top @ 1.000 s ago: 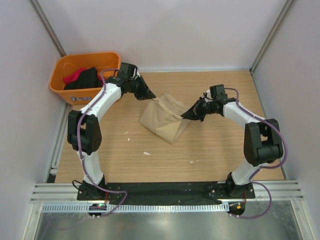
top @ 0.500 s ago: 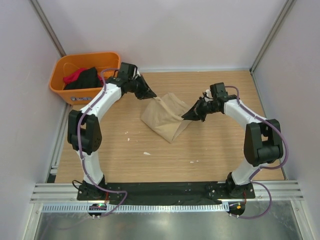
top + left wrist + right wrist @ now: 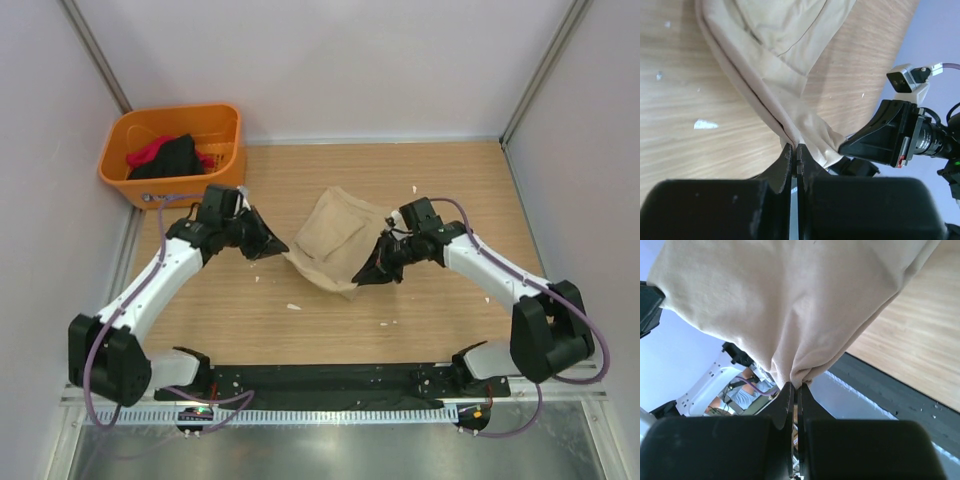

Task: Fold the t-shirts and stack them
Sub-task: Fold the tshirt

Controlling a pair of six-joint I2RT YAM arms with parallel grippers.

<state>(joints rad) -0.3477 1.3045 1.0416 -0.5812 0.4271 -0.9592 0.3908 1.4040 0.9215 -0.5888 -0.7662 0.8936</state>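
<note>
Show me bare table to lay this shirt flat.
Bare table runs between the tan shirt and the black base rail, and behind the shirt, right of the orange basket. Crowded mid-table: left pincer and right pincer grip the shirt.

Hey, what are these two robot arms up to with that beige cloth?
They are folding laundry. Both arms grip the same tan t-shirt: the left pincer is shut on its left edge and the right pincer is shut on its right side. The shirt is held bunched between them over the wooden table, not neatly folded yet. A black t-shirt and a red t-shirt wait in the orange basket at the far left corner.
</note>
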